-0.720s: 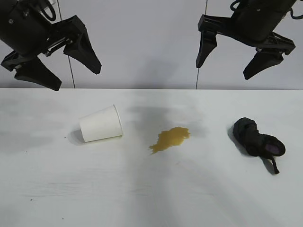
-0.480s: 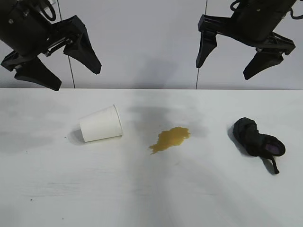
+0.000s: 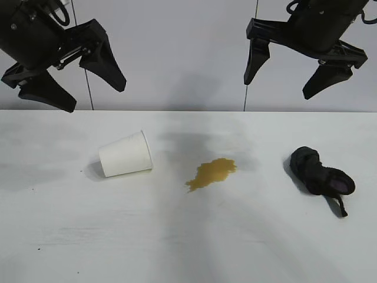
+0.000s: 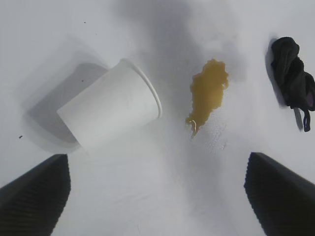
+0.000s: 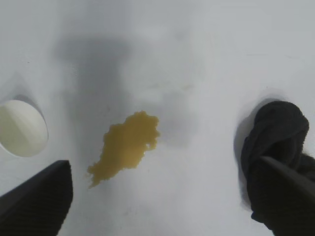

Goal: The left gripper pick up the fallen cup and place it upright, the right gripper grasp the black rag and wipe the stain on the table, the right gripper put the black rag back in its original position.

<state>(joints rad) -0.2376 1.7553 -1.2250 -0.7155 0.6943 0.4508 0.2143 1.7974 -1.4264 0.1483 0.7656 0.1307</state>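
Lying sideways: tapered paper cup (image 3: pixel 125 154)

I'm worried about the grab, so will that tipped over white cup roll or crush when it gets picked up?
The cup lies on its side on the table, tapered, so a nudge would likely roll it in a curve. It looks like thin paper: probably light and easily crushed.

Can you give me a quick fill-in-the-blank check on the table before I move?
1. The cup lies on its ____.
2. The stain sits between the cup and the ____.
3. Both the left gripper and right gripper have their fingers ____, above the table.

Missing words: side; black rag; open
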